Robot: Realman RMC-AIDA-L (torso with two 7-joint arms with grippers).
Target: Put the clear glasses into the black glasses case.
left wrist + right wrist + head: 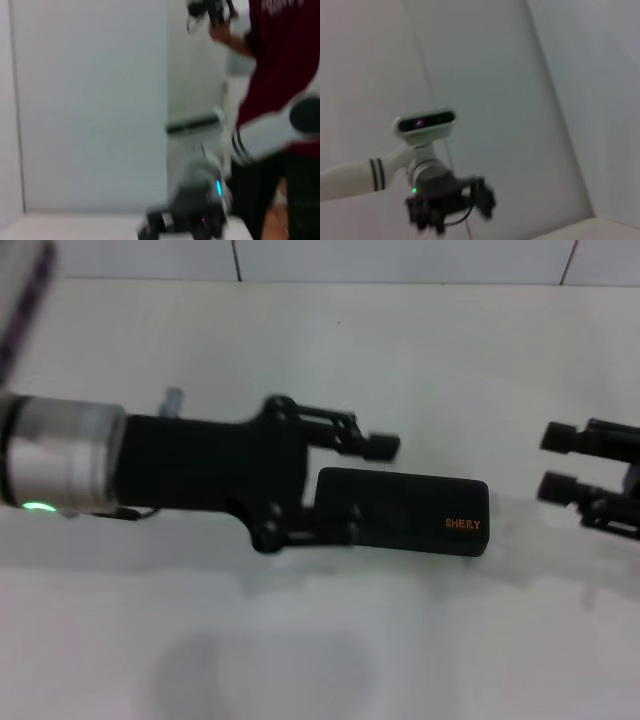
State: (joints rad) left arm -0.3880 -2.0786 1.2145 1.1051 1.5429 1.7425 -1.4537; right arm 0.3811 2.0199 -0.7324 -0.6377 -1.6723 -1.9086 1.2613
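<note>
Your left gripper [362, 485]: jaws spread, high above case's left end | black glasses case [405, 512]: closed, long axis left-right, lettered end rightward | your right gripper [559, 462]: spread, empty.

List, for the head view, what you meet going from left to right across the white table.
Silver-and-black left arm with a green light → left gripper, high above the case's left end → matte black oblong glasses case with gold lettering → black right gripper at the right edge.
</note>
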